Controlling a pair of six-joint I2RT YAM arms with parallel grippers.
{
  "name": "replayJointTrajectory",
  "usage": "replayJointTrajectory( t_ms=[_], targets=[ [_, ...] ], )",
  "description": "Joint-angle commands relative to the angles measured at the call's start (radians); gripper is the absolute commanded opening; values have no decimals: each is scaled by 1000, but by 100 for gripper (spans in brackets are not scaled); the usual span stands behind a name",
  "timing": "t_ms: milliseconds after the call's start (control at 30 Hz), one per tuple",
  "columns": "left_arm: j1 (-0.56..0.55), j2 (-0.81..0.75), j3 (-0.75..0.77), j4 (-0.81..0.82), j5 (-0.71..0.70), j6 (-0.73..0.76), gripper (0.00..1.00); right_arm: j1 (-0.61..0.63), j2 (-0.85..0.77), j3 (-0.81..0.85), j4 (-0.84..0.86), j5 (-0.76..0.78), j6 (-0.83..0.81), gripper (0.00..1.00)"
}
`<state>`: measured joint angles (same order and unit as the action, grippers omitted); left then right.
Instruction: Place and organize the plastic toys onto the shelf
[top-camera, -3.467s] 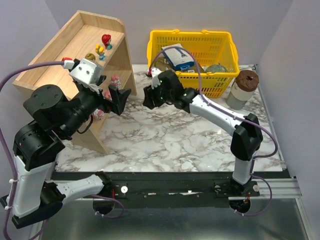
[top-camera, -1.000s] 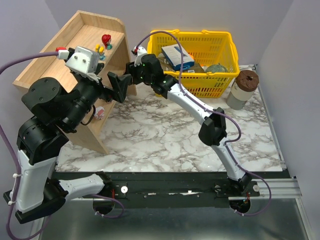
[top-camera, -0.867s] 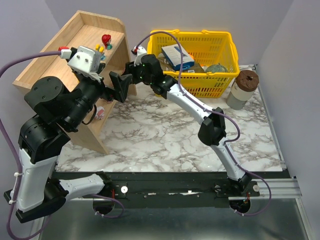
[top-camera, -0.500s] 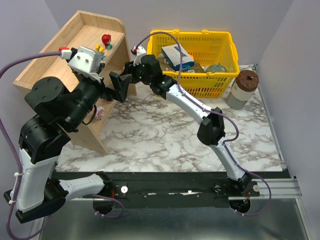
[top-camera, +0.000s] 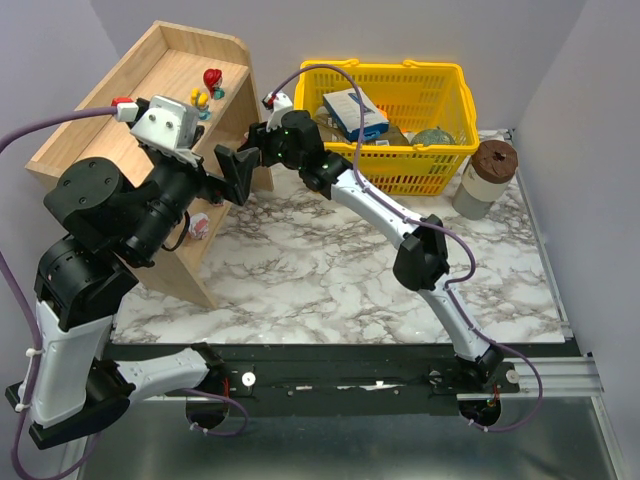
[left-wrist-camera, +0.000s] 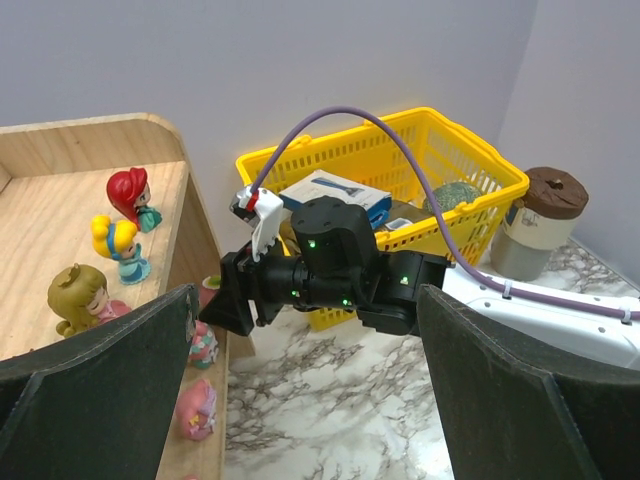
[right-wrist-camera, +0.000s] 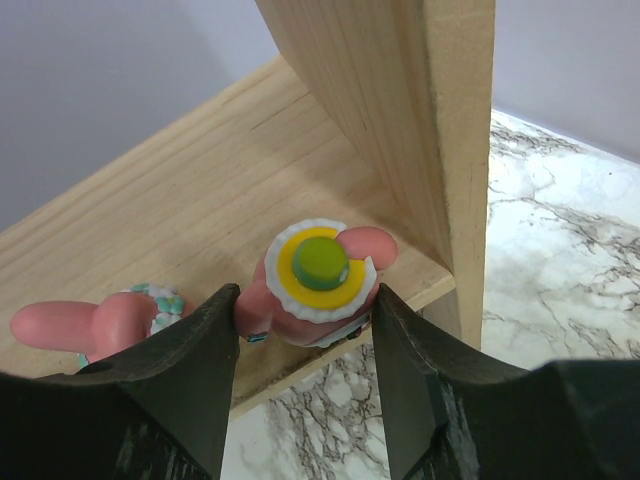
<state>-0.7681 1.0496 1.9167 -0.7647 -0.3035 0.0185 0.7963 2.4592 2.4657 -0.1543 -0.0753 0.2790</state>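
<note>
Top external: you look down from above and behind the arm bases (top-camera: 205, 368), far off, over the shelf (top-camera: 150, 85).
Left wrist: you face the right pincer (left-wrist-camera: 228, 300) from well back, between spread left fingers (left-wrist-camera: 110, 390).
Right wrist: you sit close on the pink toy (right-wrist-camera: 318, 275) that pincer grips, shelf just beyond.
Shared: the shelf, all three.

A yellow plastic shopping basket (top-camera: 380, 70) stands at 12 o'clock on the marble tabletop (top-camera: 330, 285), with a blue-and-white box (top-camera: 353, 112) inside. Just beside it, toward 2 o'clock, stands a brown-lidded grey cup (top-camera: 487, 175).
</note>
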Motion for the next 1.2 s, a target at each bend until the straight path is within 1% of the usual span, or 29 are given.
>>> replayJointTrajectory(
  t_ms=[0,233,600,700,867,1167],
  targets=[
    [-5,-10,-8,16,-28,15,99,0,60,15,-11,28,-1,48],
    [-5,-13,-13,18,-36,21,99,1,70,15,-4,37,-20,53],
    [-5,-16,-24,22,-52,31,99,12,90,12,47,69,-43,55],
    [-5,-16,-27,24,-55,32,99,14,87,9,52,69,-47,58],
    [-5,-14,-25,22,-65,32,99,14,69,-20,84,60,-49,68],
    [-5,-26,-28,19,-66,28,99,15,52,-31,94,66,-32,73]
  ],
)
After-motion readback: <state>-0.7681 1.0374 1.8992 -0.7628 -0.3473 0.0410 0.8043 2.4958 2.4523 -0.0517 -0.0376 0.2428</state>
